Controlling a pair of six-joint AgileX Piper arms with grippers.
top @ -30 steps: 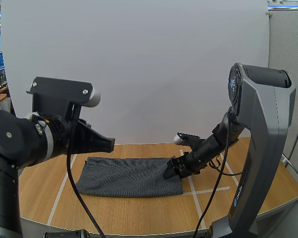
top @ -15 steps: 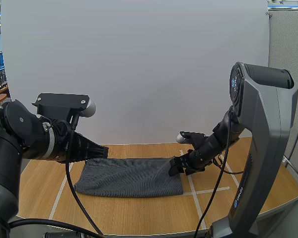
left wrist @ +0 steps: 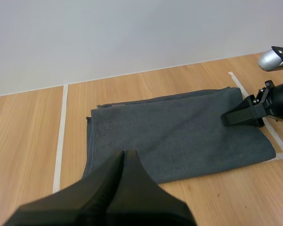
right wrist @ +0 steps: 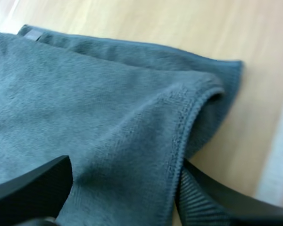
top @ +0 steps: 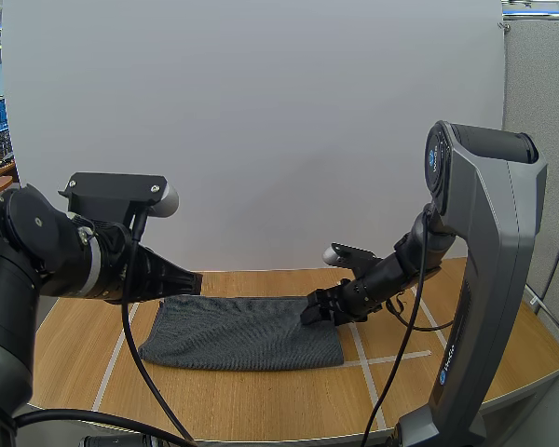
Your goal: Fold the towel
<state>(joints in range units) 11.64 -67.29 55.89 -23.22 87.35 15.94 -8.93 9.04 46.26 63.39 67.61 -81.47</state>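
A dark grey towel (top: 233, 331) lies flat and doubled over on the wooden table (top: 261, 400), long side running left to right. My right gripper (top: 309, 314) is down at its right end. In the right wrist view it is open (right wrist: 122, 174), its fingers (right wrist: 33, 188) standing apart on either side of the towel's (right wrist: 99, 103) raised upper-layer hem. My left gripper (top: 196, 281) hovers above the towel's back left corner. From the left wrist its fingers (left wrist: 124, 153) lie together as one dark wedge over the towel's (left wrist: 179, 136) left part, with the right gripper (left wrist: 225, 120) at the far end.
White tape lines (top: 112, 358) cross the table on both sides of the towel. The right arm's tall base (top: 484, 279) stands at the table's right. Bare wood lies in front of the towel toward the near edge.
My left arm has dropped lower and settled over the towel's left end. My right gripper has slid left onto the towel's right edge.
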